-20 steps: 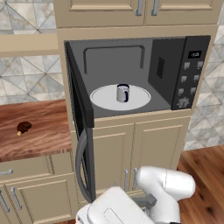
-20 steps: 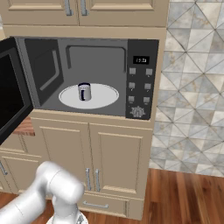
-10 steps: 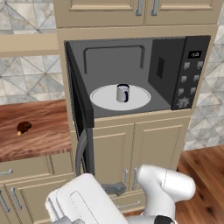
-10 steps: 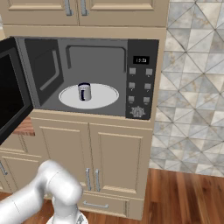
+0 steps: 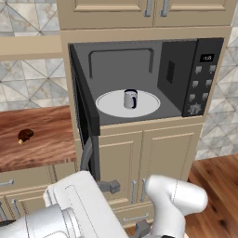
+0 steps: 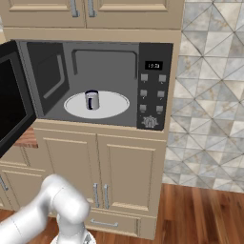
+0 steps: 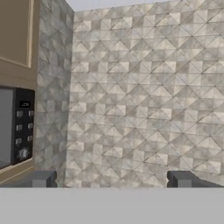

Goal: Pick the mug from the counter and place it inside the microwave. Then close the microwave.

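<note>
Mug: you have the small light-grey cylindrical mug (image 5: 130, 99) with the dark rim standing upright on the white round turntable plate (image 5: 108, 105), near the plate's middle; in the right base view the same mug (image 6: 91, 100) sits a little left of the plate's centre.
Microwave: you see the large built-in black and dark-grey microwave (image 5: 204, 79) with its cavity exposed and the button panel on the right side.
Door: your microwave door (image 5: 86, 116) is swung out wide on its left hinge, edge-on to the left base camera; from the right base view its dark window (image 6: 12, 107) faces into the room, and the grey bar handle (image 5: 86, 155) hangs below the door's edge.
Tabletop: the reddish-brown wood-grain tabletop (image 5: 42, 144) runs to the left of the microwave, and a small dark-brown lump with an orange tip (image 5: 25, 135) lies on it, well apart from the mug.
Tool: your tool (image 7: 111, 180) is released, both dark finger tips (image 7: 43, 179) spread wide with nothing between them; it looks at a grey-and-tan tiled wall (image 7: 144, 96), with the microwave's button panel at the left edge of the hand view.
Arm: the white arm (image 5: 174, 200) is low in front of the beige cabinets (image 5: 162, 158) beneath the microwave.
</note>
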